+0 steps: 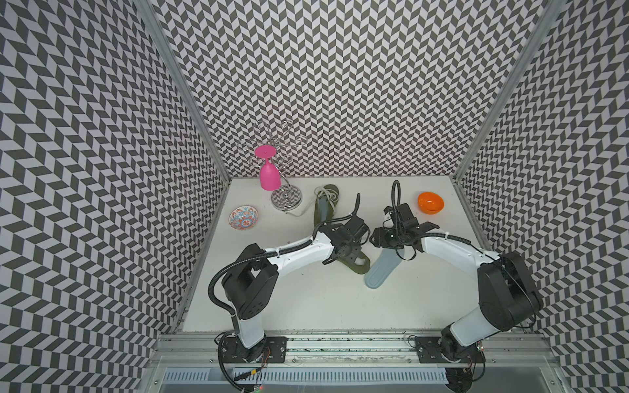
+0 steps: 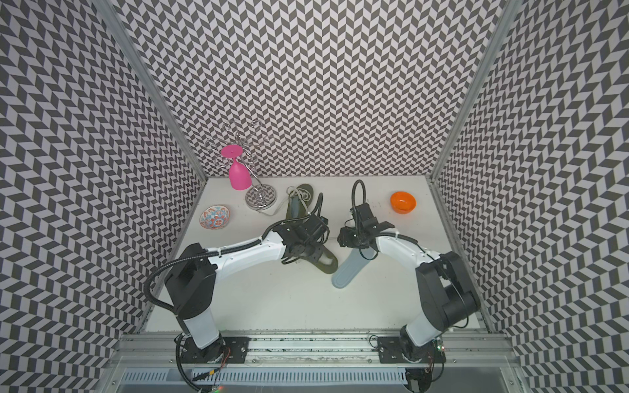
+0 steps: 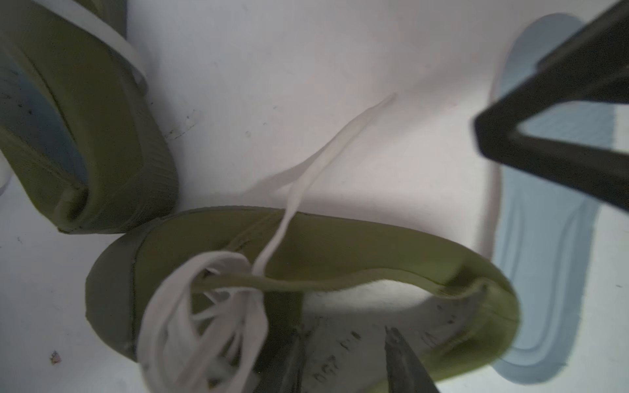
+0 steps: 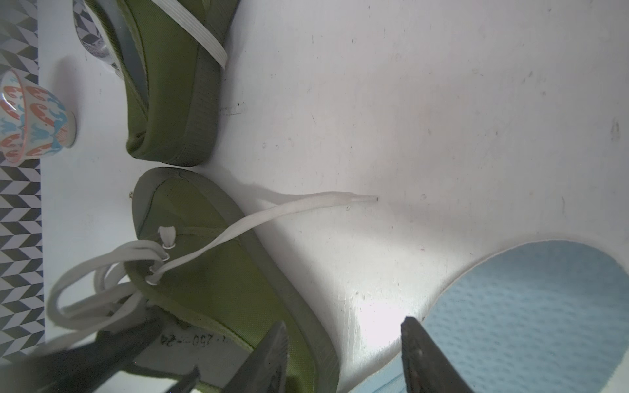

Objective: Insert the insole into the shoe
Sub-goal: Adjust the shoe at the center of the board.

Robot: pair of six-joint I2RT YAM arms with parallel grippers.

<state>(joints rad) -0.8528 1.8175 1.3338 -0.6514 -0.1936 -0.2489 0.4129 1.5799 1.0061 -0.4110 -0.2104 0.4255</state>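
Insole (image 1: 381, 271) beside shoe (image 1: 356, 269), perhaps touching.

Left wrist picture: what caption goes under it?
Open left gripper at the shoe's mouth, blue insole lying beside it on the table.

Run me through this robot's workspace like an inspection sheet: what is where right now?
Surface: white table, faint scuffs.
Job's things: green shoe under the left arm, mouth up, no insole inside; blue insole flat beside its heel.
Clutter: second green shoe farther back; pink glass hanging upside down on wire rack; patterned bowl; orange bowl.
Claws: left claw open over the shoe's mouth; right claw open above the insole's edge.
Cables: black hose along each arm; loose white lace on the table.
Surroundings: chevron-patterned walls on three sides.
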